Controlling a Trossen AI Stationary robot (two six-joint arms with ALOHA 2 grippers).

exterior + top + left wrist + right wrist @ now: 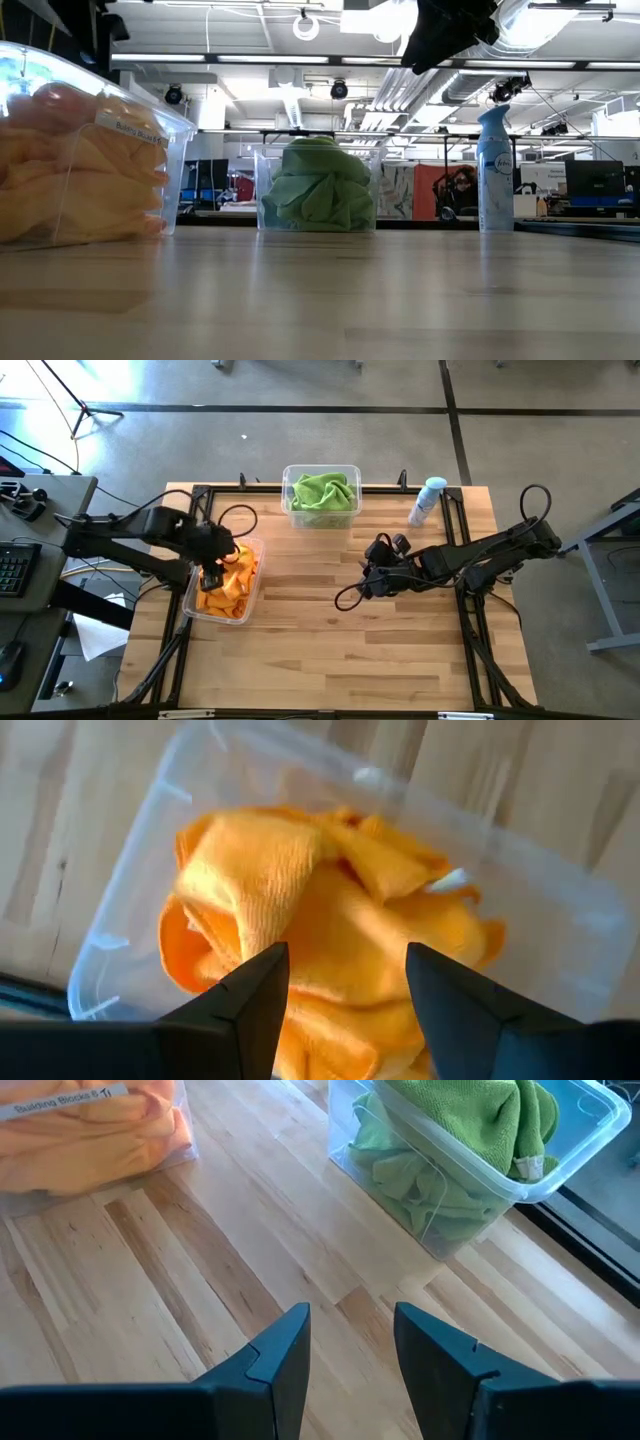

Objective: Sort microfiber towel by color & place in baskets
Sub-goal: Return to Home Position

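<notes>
I am seeing the left gripper (212, 574) hovering over the orange towels (235, 585), which are lying in the clear basket (190, 603) at left centre of the high view. Its fingers (250, 995) are standing well apart, gripping nothing. The right gripper (366, 586) is hanging over bare bench (330, 650) right of centre, partly open and empty. The green towels (322, 492) are sitting in the second basket (320, 468) at upper centre, the spray bottle (428, 500) standing to its right.
</notes>
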